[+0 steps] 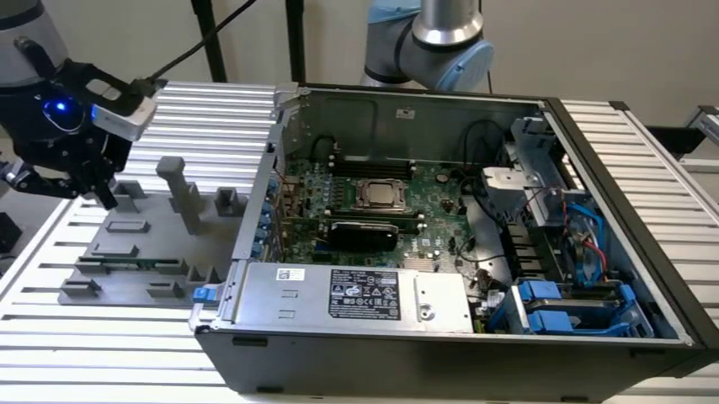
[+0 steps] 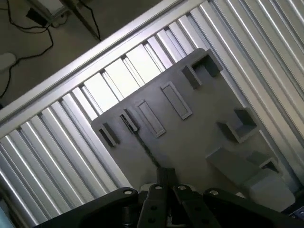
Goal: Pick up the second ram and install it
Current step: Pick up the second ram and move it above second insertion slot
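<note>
Black gripper hovering over the matte grey plastic tray; parted or pinched, I can't tell. The second ram, a thin dark strip on edge, sits in that tray, beneath the gripper.

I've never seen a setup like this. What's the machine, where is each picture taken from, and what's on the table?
It is a robot arm ending in a gripper. One picture comes from a camera off the arm, the other from a camera on its wrist, looking down past the gripper. On the ribbed table sit an open computer case, motherboard showing, and, at the exterior view's left, a grey tray of plastic blocks. The gripper hangs over that tray. In the wrist view, a thin dark strip by the gripper looks like the second ram seen edge-on; whether it is gripped I cannot tell.
</note>
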Robot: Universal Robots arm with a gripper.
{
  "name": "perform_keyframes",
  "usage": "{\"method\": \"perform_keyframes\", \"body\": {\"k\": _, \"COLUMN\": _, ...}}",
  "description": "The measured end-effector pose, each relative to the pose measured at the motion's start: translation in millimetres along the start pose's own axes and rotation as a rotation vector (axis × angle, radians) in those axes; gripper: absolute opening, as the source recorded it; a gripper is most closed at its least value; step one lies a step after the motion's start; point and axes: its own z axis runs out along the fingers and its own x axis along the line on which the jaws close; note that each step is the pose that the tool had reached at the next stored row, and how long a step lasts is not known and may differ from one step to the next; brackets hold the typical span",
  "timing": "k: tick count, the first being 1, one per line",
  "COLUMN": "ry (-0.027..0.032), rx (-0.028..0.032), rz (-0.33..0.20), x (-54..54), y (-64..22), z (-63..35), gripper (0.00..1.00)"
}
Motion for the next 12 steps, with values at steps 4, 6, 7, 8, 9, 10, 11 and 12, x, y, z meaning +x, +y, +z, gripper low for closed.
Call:
{"method": "perform_keyframes", "body": {"k": 4, "ry": 0.004, "rx": 0.0006, "rz": -0.072, "x": 0.0, "y": -0.1, "z": 2.3, "gripper": 0.0}}
{"method": "perform_keyframes", "body": {"k": 6, "ry": 0.006, "rx": 0.0008, "rz": -0.109, "x": 0.0, "y": -0.2, "z": 3.5, "gripper": 0.0}}
{"method": "perform_keyframes", "body": {"k": 7, "ry": 0.007, "rx": 0.0011, "rz": -0.128, "x": 0.0, "y": -0.2, "z": 4.1, "gripper": 0.0}}
{"method": "perform_keyframes", "body": {"k": 8, "ry": 0.0081, "rx": 0.0012, "rz": -0.146, "x": 0.0, "y": -0.2, "z": 4.7, "gripper": 0.0}}
{"method": "perform_keyframes", "body": {"k": 9, "ry": 0.0091, "rx": 0.0014, "rz": -0.164, "x": 0.0, "y": -0.3, "z": 5.2, "gripper": 0.0}}
{"method": "perform_keyframes", "body": {"k": 10, "ry": 0.0101, "rx": 0.0016, "rz": -0.182, "x": 0.0, "y": -0.2, "z": 5.8, "gripper": 0.0}}
{"method": "perform_keyframes", "body": {"k": 11, "ry": 0.0112, "rx": 0.0018, "rz": -0.2, "x": 0.0, "y": -0.2, "z": 6.3, "gripper": 0.0}}
{"method": "perform_keyframes", "body": {"k": 12, "ry": 0.0122, "rx": 0.002, "rz": -0.218, "x": 0.0, "y": -0.3, "z": 6.9, "gripper": 0.0}}
